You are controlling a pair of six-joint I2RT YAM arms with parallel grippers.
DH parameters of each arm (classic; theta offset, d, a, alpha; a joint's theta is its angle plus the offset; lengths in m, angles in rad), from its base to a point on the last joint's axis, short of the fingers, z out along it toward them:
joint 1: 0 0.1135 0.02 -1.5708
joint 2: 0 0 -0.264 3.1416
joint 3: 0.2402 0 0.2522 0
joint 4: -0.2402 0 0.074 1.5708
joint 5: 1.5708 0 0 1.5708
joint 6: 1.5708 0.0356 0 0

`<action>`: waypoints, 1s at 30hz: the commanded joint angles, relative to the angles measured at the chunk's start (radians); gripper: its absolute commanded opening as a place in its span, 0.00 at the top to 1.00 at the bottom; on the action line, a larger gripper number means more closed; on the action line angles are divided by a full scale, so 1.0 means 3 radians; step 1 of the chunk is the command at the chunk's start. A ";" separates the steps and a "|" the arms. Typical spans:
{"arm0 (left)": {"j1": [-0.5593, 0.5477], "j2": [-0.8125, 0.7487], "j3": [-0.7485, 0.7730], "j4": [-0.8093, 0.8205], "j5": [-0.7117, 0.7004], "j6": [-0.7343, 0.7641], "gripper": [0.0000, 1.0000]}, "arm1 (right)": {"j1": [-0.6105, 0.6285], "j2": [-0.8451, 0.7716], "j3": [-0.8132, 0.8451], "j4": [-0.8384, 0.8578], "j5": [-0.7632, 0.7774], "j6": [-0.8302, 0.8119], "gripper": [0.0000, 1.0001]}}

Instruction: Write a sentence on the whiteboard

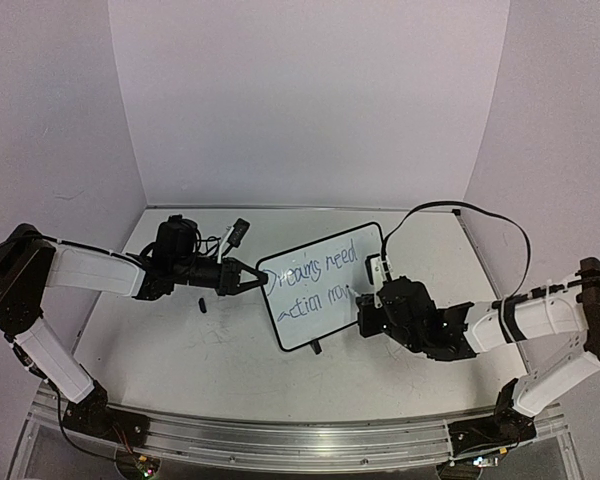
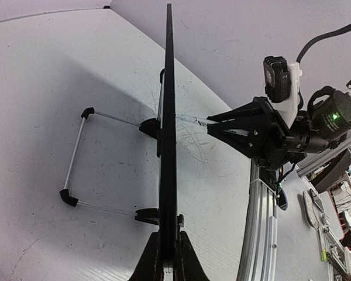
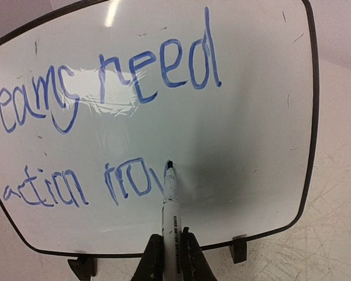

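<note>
The whiteboard (image 1: pixel 312 330) stands upright on the table, tilted to the left. My left gripper (image 1: pixel 258 277) is shut on its left edge. From the left wrist the whiteboard (image 2: pixel 168 105) shows edge-on as a thin black line running up out of that gripper (image 2: pixel 168 260). The sentence (image 3: pixel 158 76) reads "Dreams need" over "action nov" in blue; it also shows in the top view (image 1: pixel 320 278). My right gripper (image 3: pixel 171 257) is shut on a white marker (image 3: pixel 171 205), whose tip touches the whiteboard (image 3: pixel 251 146) right after the last stroke. The right gripper (image 1: pixel 363 300) is at the board's lower right.
A small black cap-like piece (image 1: pixel 201 304) lies on the table under the left arm. A wire stand (image 2: pixel 75 155) props the board from behind. An aluminium rail (image 1: pixel 300 437) runs along the near edge. Walls close in the back and both sides.
</note>
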 commanded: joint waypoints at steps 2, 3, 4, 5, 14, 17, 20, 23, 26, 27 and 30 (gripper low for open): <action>0.0000 -0.0002 0.0087 -0.0126 0.0011 0.0158 1.00 | -0.0030 -0.0047 -0.0114 -0.0049 -0.0014 0.0078 1.00; 0.0001 -0.0001 0.0088 -0.0127 0.0011 0.0157 1.00 | -0.0029 -0.0043 -0.0113 -0.0049 -0.0017 0.0078 1.00; 0.0001 -0.0001 0.0091 -0.0130 0.0011 0.0155 1.00 | -0.0030 -0.0040 -0.0106 -0.0049 -0.0018 0.0076 1.00; 0.0001 -0.0001 0.0091 -0.0130 0.0012 0.0153 1.00 | -0.0032 -0.0036 -0.0098 -0.0049 -0.0020 0.0070 1.00; 0.0003 -0.0008 0.0087 -0.0132 0.0007 0.0152 1.00 | -0.0038 -0.0042 0.0046 -0.0044 0.0096 -0.0034 1.00; 0.0001 -0.0011 0.0087 -0.0131 0.0011 0.0148 1.00 | -0.0066 -0.0042 0.0135 -0.0044 0.0124 -0.0083 1.00; 0.0001 -0.0030 0.0086 -0.0135 0.0008 0.0150 1.00 | -0.0092 -0.0017 0.0203 -0.0044 0.0121 -0.0127 1.00; 0.0000 -0.0040 0.0082 -0.0136 0.0005 0.0152 1.00 | -0.0116 0.0015 0.0218 -0.0039 0.0104 -0.0141 1.00; 0.0001 -0.0037 0.0077 -0.0138 0.0001 0.0157 1.00 | -0.0119 0.0031 0.0201 -0.0039 0.0074 -0.0127 1.00; 0.0000 -0.0035 0.0076 -0.0138 0.0001 0.0157 1.00 | -0.0118 0.0021 0.0184 -0.0039 0.0057 -0.0120 1.00; -0.0001 -0.0027 0.0077 -0.0141 0.0001 0.0162 1.00 | -0.0119 -0.0082 0.0107 -0.0057 -0.0017 -0.0074 1.00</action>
